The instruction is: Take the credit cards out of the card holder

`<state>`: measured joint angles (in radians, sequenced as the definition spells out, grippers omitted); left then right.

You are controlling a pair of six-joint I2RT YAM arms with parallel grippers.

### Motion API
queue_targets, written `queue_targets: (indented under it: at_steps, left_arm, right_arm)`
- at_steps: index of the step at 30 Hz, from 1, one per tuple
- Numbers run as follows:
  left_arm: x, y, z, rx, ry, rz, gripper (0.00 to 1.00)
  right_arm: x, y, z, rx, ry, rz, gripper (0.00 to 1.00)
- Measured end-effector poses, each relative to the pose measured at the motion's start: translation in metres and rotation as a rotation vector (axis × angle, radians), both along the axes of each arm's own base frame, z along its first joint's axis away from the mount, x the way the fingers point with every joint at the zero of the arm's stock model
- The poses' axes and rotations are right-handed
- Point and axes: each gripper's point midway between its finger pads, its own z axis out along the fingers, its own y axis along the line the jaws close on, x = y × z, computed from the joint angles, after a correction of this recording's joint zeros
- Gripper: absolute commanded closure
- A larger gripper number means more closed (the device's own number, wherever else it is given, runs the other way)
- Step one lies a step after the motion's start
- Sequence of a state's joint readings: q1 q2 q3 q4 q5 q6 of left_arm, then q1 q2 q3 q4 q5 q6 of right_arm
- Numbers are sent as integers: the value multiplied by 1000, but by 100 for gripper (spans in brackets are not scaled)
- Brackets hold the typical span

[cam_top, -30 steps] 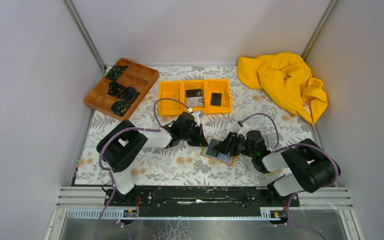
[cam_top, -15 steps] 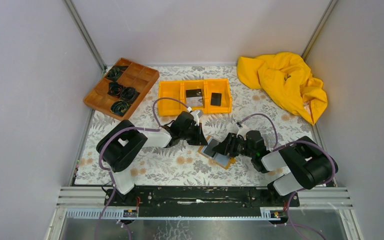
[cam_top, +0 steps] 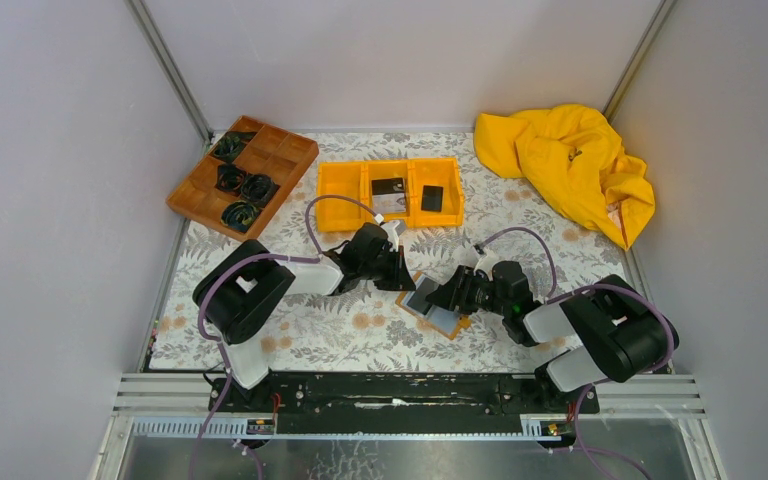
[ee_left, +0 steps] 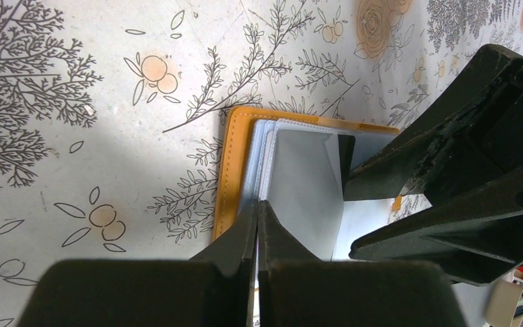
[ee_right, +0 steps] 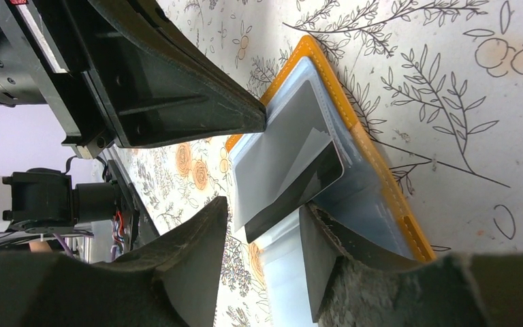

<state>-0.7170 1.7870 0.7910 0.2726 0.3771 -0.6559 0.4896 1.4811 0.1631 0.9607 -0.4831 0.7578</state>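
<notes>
The orange-tan card holder [cam_top: 430,303] lies open on the flowered table between my two grippers, its grey-blue pockets up. In the left wrist view its orange edge [ee_left: 231,170] is at the left. My left gripper [ee_left: 257,204] is shut, with its tips on the pocket edge; I cannot tell if it pinches a pocket. My left gripper also shows in the top view [cam_top: 400,280]. A grey credit card [ee_right: 289,163] with a dark edge sticks partly out of a pocket. Its corner lies between the fingers of my open right gripper [ee_right: 264,208], which also shows in the top view [cam_top: 452,293].
An orange three-compartment bin [cam_top: 342,186] behind the holder has dark flat pieces [cam_top: 431,197] in two compartments. A brown wooden divided tray [cam_top: 285,152] with black coils is at the back left. A yellow cloth [cam_top: 570,160] lies at the back right.
My right gripper has moved a little left toward the left gripper, and the holder has shifted slightly with it. The left gripper has stayed put.
</notes>
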Motion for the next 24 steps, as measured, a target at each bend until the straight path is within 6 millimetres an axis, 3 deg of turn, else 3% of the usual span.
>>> queue_targets:
  at_steps: [9,19,24]
  left_arm:
    - [-2,-1,0,-1,0,-7,100]
    - [-8,-5,1,-6,7,-28,100]
    - [-9,-5,1,-7,9,-30,100]
  right_arm:
    - [3,-7,3,18,7,-40,55]
    - [11,-12,17,50,-39,-70,68]
    - [12,-12,19,58,-41,-76,68]
